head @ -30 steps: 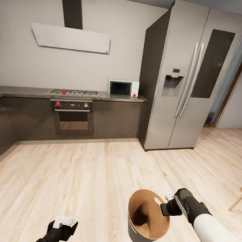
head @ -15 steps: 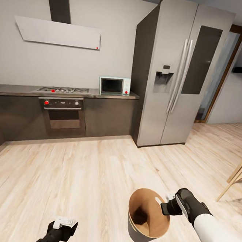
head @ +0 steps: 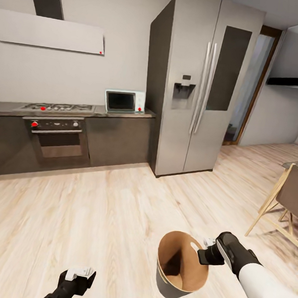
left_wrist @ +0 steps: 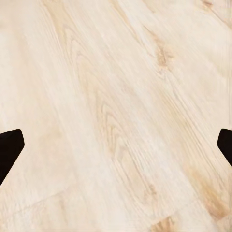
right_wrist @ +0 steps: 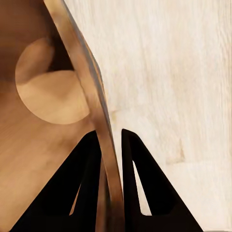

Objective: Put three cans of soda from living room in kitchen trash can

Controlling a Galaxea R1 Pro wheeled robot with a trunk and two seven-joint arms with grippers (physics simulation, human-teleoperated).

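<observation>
Right gripper (head: pixel 201 254) is pinched on the tash can (head: pixel 181 271) rim, one finger inside, one outside; the bucket hangs tilted at lower centre of frame, over the wood floor (head: pixel 93 216). Left gripper (head: pixel 78 276) at lower left: fingers spread wide, holding nothing.

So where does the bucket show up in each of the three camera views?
Head view: bucket low, right of centre, its rim pinched by the right gripper.
Right wrist view: its wall runs between the two fingers, brown inside to one side.
Left wrist view: not in it.
Shared landmark: the pale wood floor.
</observation>
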